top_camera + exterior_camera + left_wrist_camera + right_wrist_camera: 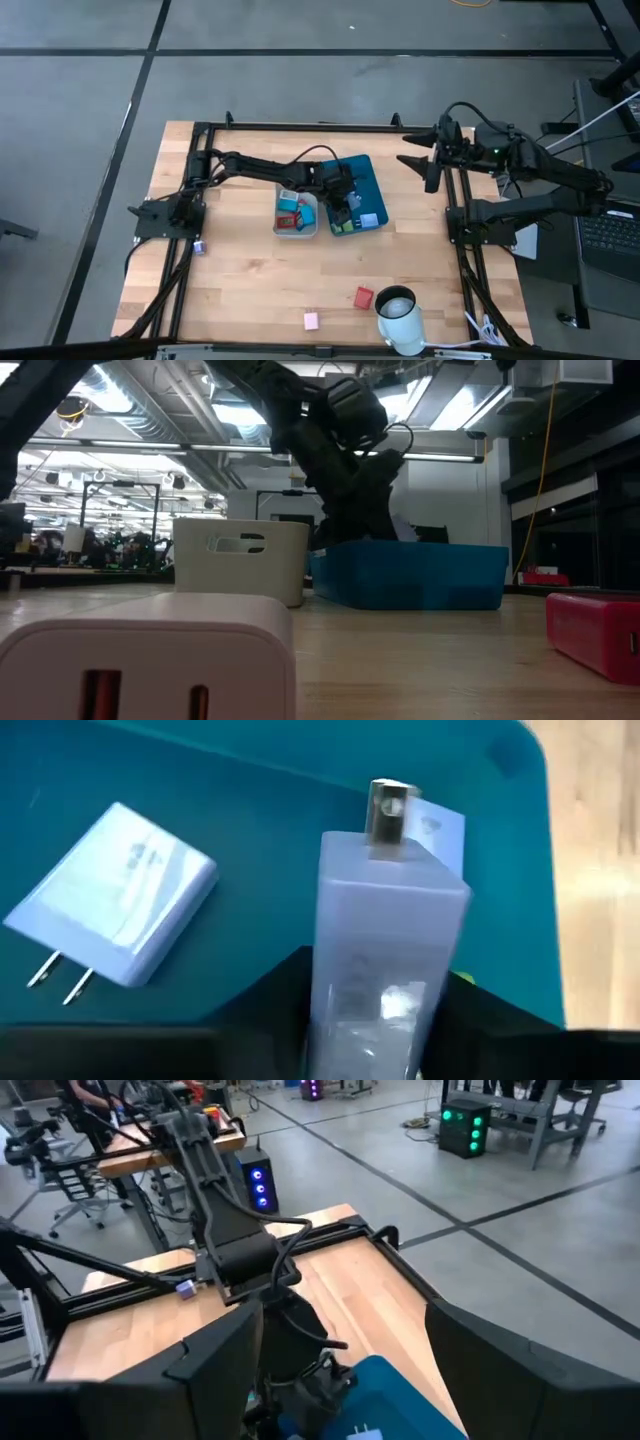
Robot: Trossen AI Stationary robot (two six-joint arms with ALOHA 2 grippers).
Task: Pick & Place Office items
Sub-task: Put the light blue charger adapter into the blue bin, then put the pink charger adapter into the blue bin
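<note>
1. A small blue piece (pixel 199 247) lies on the wooden table (pixel 240 280) beside the left arm's base, well apart from the trays.
2. The grey bin (pixel 296 214) holds red and blue office items; it touches the teal tray (pixel 368 176).
3. The left gripper (pixel 343 206) reaches over the teal tray, its fingers closed on a light blue charger (pixel 385 925) — prongs pointing away from the wrist. Another light blue charger (pixel 115 910) lies flat on the tray floor just beside it.
4. Near the front edge sit a pink block (pixel 311 320), a red block (pixel 363 297) and a white cup (pixel 400 317).
5. The right gripper (pixel 432 163) waits high over the table's right side — fingers spread wide, empty.
</note>
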